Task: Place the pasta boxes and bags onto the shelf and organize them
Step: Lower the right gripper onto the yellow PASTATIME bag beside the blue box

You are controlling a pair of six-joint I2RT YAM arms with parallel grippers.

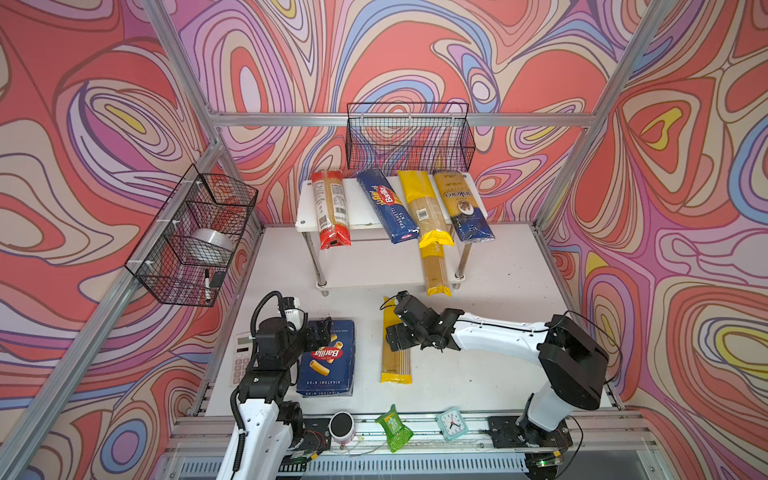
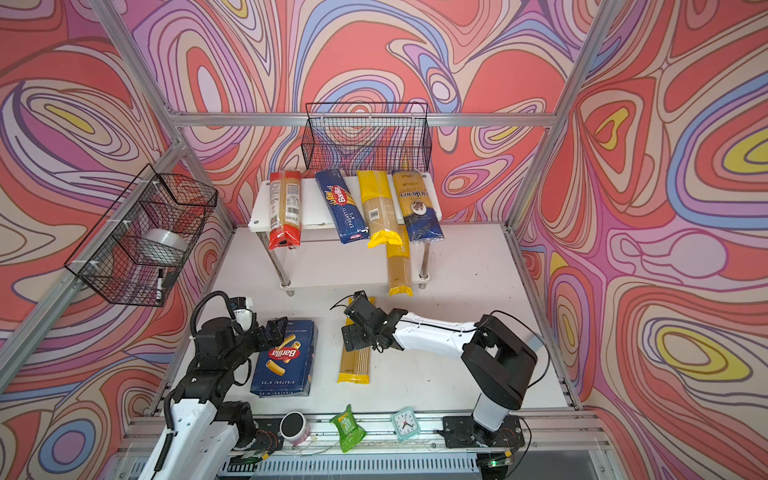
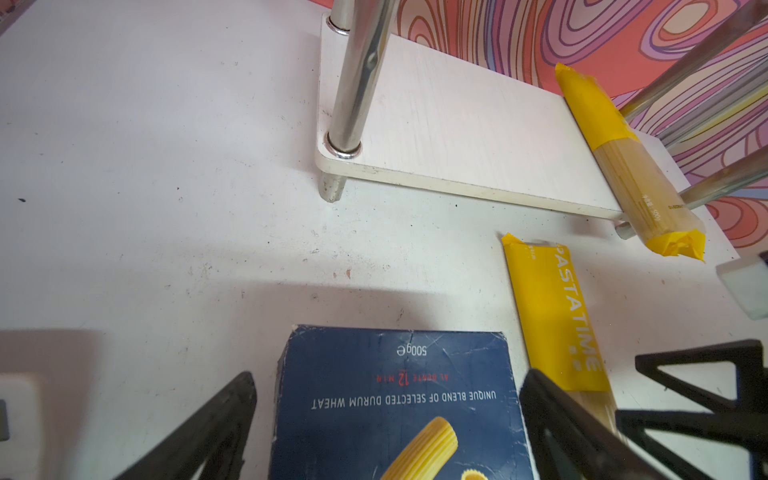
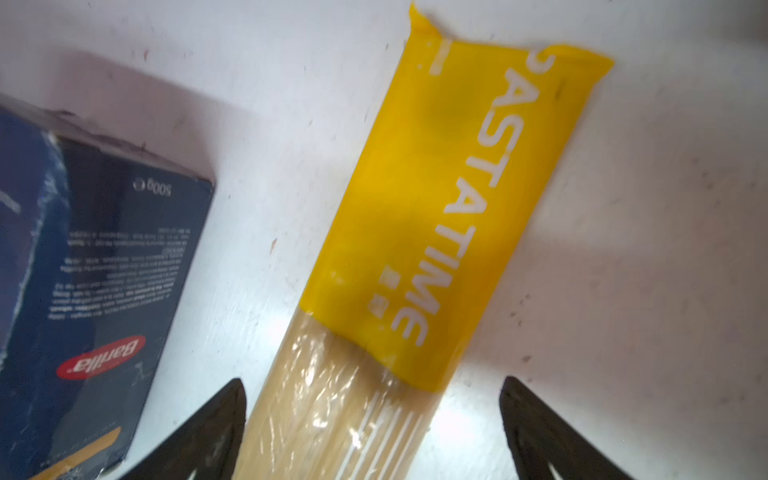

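Observation:
The wide blue rigatoni box lies flat on the table. My left gripper is open over its far end, one finger on each side. A yellow bag lies beside the box. My right gripper stands open astride this bag. On the top tier of the white shelf lie a red bag, the narrow spaghetti box, a yellow bag and a gold and blue bag. Another yellow bag overhangs the lower tier's front.
A black wire basket hangs on the back wall above the shelf. Another one on the left wall holds a tape roll. A calculator lies left of my left arm. A speaker, a green packet and a clock sit along the front rail.

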